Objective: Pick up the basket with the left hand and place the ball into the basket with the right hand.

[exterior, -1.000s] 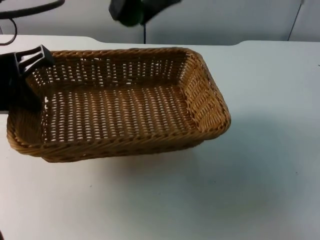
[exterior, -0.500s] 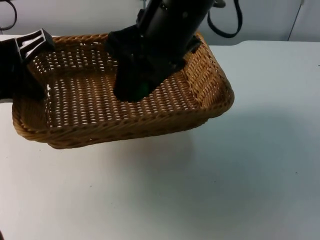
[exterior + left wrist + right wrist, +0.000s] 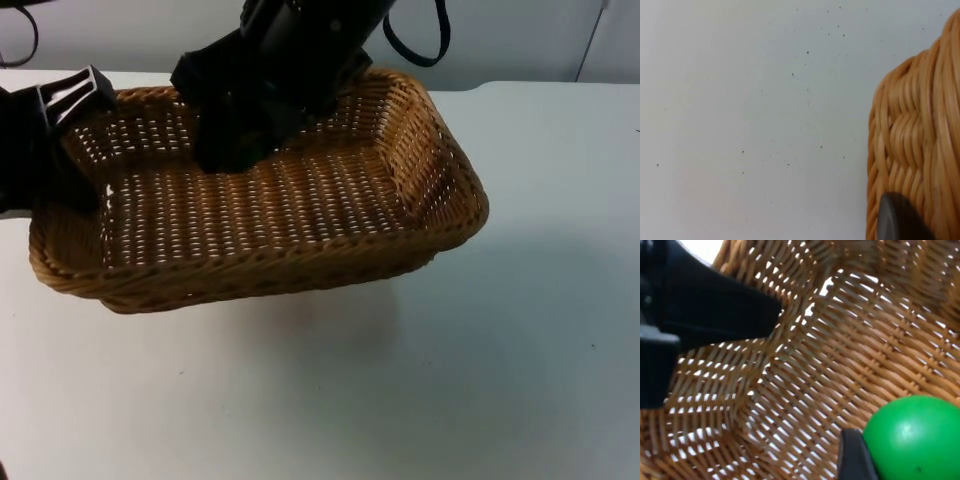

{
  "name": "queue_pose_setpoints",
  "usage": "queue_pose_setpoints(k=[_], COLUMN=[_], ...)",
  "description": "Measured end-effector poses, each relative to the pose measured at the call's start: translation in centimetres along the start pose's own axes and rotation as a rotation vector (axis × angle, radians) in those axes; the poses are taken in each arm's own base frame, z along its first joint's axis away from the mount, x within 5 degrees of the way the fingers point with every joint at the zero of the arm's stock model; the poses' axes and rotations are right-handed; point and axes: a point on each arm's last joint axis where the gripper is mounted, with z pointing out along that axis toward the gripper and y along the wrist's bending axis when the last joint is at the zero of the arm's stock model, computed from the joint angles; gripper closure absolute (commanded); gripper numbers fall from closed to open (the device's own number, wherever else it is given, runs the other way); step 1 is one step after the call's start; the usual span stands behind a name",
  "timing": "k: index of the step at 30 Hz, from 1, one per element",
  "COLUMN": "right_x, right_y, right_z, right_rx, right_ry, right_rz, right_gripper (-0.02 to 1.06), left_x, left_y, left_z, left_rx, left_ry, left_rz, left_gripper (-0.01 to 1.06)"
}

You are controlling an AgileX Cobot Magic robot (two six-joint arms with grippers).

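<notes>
A brown wicker basket (image 3: 440,190) hangs tilted above the white table, casting a shadow below it. My left gripper (image 3: 62,135) is shut on its left rim; the left wrist view has a black fingertip (image 3: 900,220) against the woven wall (image 3: 915,130). My right gripper (image 3: 235,140) points down inside the basket, over its back left part. It is shut on a green ball (image 3: 915,435), held just above the wicker floor (image 3: 840,350) beside a black fingertip (image 3: 852,455). From the top, the right arm hides the ball.
White table top (image 3: 480,380) stretches in front of and to the right of the basket. The grey partition wall (image 3: 520,40) stands behind. In the right wrist view, the left gripper's black body (image 3: 700,315) sits at the basket's rim.
The right arm came in from the back, reached down into the basket and then shifted left. The basket drifted slightly right in the left gripper.
</notes>
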Motion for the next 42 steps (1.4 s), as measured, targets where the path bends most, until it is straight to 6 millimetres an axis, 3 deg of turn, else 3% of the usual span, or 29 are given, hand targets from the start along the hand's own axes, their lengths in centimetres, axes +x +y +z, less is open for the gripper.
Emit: queue_pose_setpoints(k=[17,20,21,25,28,38,42], right_x=[0.1,0.1,0.1,0.2,0.4,0.4,-0.7], right_y=[-0.7,-0.8,-0.9,-0.9,-1.1,-1.2,-0.9], right_z=[0.0,0.0,0.0,0.0,0.8,1.2,-0.2], right_rx=[0.079,0.091,0.094,0.096,0.095,0.092,0.086], right_ry=[0.010,0.014,0.015,0.015,0.030,0.043,0.036], right_rz=[0.002,0.007,0.009,0.021,0.050,0.059,0.040], right_gripper=[1.04,0.88,0.88,0.61,0.53,0.50,0.50], left_x=[0.1,0.1,0.1,0.1,0.1,0.1,0.1], left_y=[-0.1,-0.1,-0.1,-0.1,-0.1,-0.1,-0.1], left_z=[0.0,0.0,0.0,0.0,0.0,0.0,0.0], left_rx=[0.008,0.008,0.009,0.009,0.009,0.010,0.010], left_ry=[0.013,0.013,0.013,0.013,0.013,0.015,0.015], left_rz=[-0.010,-0.011,-0.012,-0.012,-0.012,-0.007,-0.005], left_gripper=[1.05,1.05,1.05,1.05,1.05,1.05,1.05])
